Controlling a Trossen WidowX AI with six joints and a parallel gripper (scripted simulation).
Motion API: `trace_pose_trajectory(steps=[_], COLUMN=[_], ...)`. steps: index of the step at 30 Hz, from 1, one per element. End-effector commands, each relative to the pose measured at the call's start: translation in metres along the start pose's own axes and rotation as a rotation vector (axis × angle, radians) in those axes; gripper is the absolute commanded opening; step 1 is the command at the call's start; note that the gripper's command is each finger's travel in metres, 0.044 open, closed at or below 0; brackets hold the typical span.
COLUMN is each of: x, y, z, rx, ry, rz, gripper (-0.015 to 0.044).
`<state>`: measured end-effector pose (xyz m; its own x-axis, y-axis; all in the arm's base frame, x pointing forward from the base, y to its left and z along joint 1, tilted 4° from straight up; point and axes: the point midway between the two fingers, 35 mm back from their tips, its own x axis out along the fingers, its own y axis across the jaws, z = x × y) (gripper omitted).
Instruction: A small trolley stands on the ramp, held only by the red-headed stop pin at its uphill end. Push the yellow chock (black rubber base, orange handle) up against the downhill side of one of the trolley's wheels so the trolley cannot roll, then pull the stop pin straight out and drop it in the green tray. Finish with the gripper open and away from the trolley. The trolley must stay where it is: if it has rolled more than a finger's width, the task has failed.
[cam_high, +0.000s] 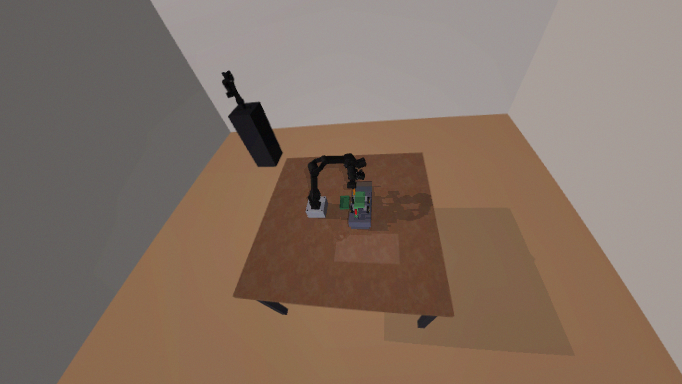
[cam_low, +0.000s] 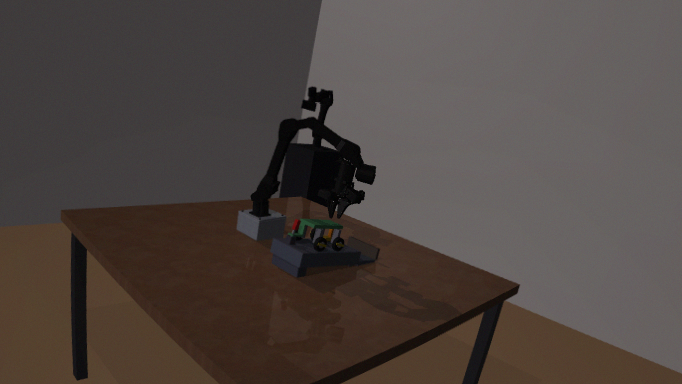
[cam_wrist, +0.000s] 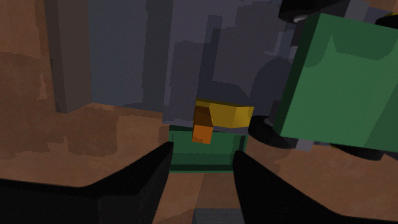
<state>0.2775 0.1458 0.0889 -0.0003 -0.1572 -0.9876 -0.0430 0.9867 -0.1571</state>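
Note:
My gripper (cam_low: 336, 217) (cam_wrist: 203, 152) is open and empty, above the yellow chock. The chock (cam_wrist: 231, 115) sits on the ramp (cam_high: 360, 221) (cam_low: 325, 259) with its orange handle (cam_wrist: 203, 131) (cam_low: 330, 233) upright; its wide end is close to a wheel (cam_wrist: 270, 132) of the trolley in the wrist view, but I cannot tell whether they touch. The green-topped trolley (cam_high: 359, 199) (cam_low: 321, 223) (cam_wrist: 345, 82) stands on the ramp. The red-headed stop pin (cam_high: 356, 212) (cam_low: 296, 225) stands upright at its uphill end. The green tray (cam_high: 345, 202) (cam_wrist: 207, 155) lies beside the ramp.
The arm's pale base block (cam_high: 317, 207) (cam_low: 261, 224) stands on the table (cam_high: 300, 260) (cam_low: 200, 280), on the tray's far side from the ramp. A raised end board (cam_low: 364, 249) (cam_wrist: 67, 60) closes the ramp's low end. A black pedestal (cam_high: 256, 134) with another arm stands beyond the table.

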Motion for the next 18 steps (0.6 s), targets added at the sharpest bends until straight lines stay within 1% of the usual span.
trace_pose_trajectory(steps=[1, 3, 5, 7, 13, 18], x=[0.001, 0.001, -0.003, -0.014, -0.017, -0.019], y=[0.0, 0.0, -0.001, -0.006, -0.024, -0.046], z=[0.0, 0.0, 0.002, 0.009, 0.018, 0.025], rx=[0.0, 0.0, -0.003, -0.015, -0.158, -0.335], ry=[0.002, 0.002, -0.022, -0.083, -0.098, -0.093], rz=[-0.001, -0.001, 0.007, 0.025, 0.0, -0.036], gripper=[0.0242, 0.0295, 0.0242, 0.019, 0.019, 0.019])
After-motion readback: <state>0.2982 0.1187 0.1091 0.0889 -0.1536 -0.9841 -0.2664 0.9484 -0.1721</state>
